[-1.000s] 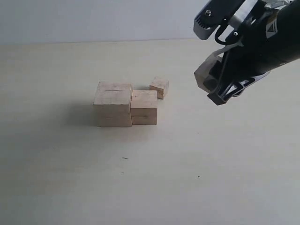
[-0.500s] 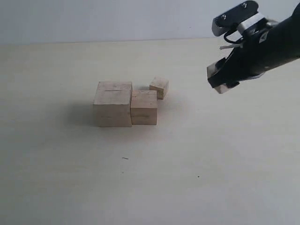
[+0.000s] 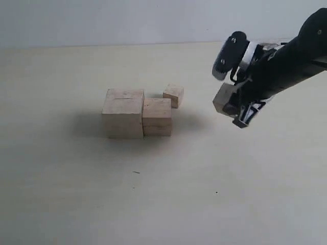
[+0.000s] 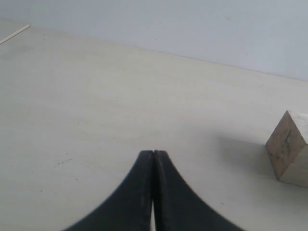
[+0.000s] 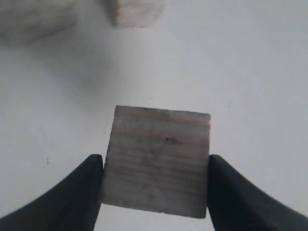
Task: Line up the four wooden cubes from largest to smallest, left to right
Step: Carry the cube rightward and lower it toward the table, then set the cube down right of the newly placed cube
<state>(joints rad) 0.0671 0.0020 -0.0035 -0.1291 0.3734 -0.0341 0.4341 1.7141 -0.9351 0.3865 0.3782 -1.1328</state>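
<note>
Exterior view first. I count four pale unpainted wooden cubes. Three sit on the cream tabletop [image 3: 76, 194]. The biggest pale wood cube [image 3: 122, 116] has a thin dark slit near the back of its top face. The second-biggest wood cube [image 3: 157, 117] is pushed right up against its right side. The tiny wood cube [image 3: 173, 95] sits just behind that one's right rear corner.

The fourth, a mid-small wood cube [image 3: 223, 98], is off to the right, well apart from the group. It's pinched in the black right gripper [image 3: 231, 105] and looks clear of the table. The arm covers a good part of it, so only one corner's worth of faces shows.

Left wrist view: the black left gripper [image 4: 153, 154] has its two fingers pressed flat together with nothing between them. One light wood block [image 4: 288, 147] sits at the frame edge, cut off. It has a short dark mark on one face, but I can't tell which of the four it is.

Right wrist view: the mid-small wood cube [image 5: 159, 144] fills the middle, grain and a few dark specks visible. It's clamped between the two black fingers [image 5: 82, 192], one on each side face. Two more blurry pale blocks [image 5: 137, 12] are chopped off by the frame edge.
</note>
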